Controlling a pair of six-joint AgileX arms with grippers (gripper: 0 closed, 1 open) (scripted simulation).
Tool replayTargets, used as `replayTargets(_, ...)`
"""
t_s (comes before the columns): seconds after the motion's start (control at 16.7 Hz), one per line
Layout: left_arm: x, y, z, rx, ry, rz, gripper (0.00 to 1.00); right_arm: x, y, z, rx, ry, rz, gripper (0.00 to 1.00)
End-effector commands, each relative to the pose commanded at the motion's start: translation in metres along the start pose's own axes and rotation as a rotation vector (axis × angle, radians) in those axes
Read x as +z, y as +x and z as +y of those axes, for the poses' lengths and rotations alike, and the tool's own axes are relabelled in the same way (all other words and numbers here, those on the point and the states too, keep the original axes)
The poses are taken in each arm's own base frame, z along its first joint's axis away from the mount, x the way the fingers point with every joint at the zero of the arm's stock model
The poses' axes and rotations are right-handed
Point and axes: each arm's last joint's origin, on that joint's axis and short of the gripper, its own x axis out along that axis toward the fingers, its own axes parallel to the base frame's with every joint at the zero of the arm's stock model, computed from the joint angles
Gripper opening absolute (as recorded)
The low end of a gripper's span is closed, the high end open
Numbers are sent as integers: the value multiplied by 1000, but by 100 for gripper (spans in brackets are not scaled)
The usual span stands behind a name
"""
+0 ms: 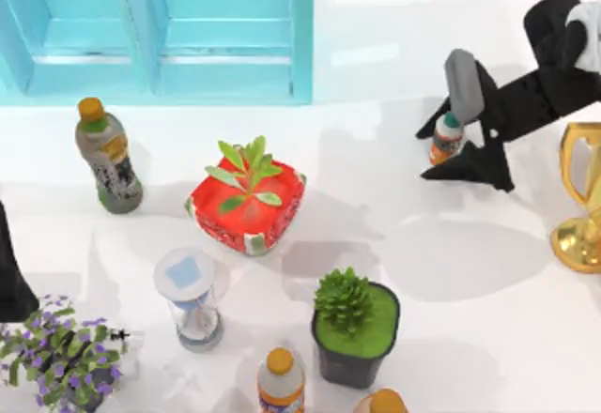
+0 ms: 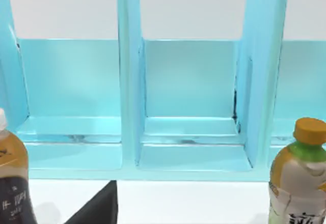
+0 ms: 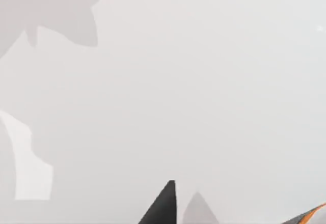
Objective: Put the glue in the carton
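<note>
The turquoise carton [image 1: 160,33] with its open compartments is standing along the table's far left edge. Well to its right, the right gripper [image 1: 449,150] is reaching in from the upper right, its fingers spread on either side of the glue [image 1: 447,138], not visibly pressing it. The glue is standing upright on the white table [image 1: 394,244], just left of a gold trophy [image 1: 582,197]. The left arm [image 1: 11,272] is sitting parked at the left edge; whether its fingers are open or closed, I cannot tell.

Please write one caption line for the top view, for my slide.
Right claw around the glue, right of the blue carton; left arm parked at the table's left edge.
</note>
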Motion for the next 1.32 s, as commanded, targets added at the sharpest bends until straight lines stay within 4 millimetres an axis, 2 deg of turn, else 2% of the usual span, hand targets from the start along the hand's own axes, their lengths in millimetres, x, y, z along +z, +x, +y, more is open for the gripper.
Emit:
replayTargets(0.36, 0, 0, 0, 0, 0, 0, 100, 0, 0, 0, 0, 0, 0, 2)
replayTargets(0.96, 0, 0, 0, 0, 0, 0, 100, 0, -2, -1, -3, 3, 0, 0)
replayTargets(1.32, 0, 0, 0, 0, 0, 0, 100, 34, -29, -3, 8, 5, 4, 0)
